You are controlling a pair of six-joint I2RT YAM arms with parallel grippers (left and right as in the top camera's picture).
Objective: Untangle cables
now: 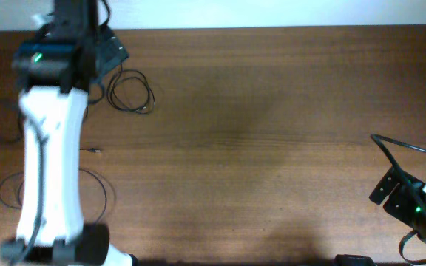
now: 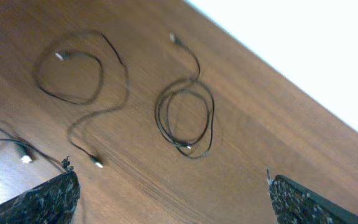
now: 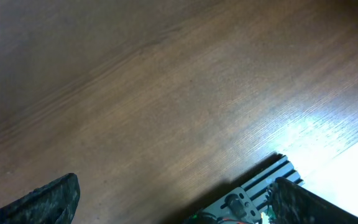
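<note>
Thin black flexible cables (image 2: 159, 121): spread on brown wooden table (image 2: 260, 124) near its far left edge, well below left gripper (image 2: 173, 202). One wound in two turns, one looped with a wavy tail beside it, a third at picture's edge, seemingly not crossing. Left gripper wide open, empty. Right gripper (image 3: 173, 202) equally wide, over bare wood, well apart from them. Likely hazards: pinching both turns together and cinching them, dragging one cord over its neighbour, sweeping a plug off the nearby edge.

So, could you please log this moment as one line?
left gripper: open, empty | right gripper: open, empty | thin black cables: separate loose loops on brown wooden table
</note>
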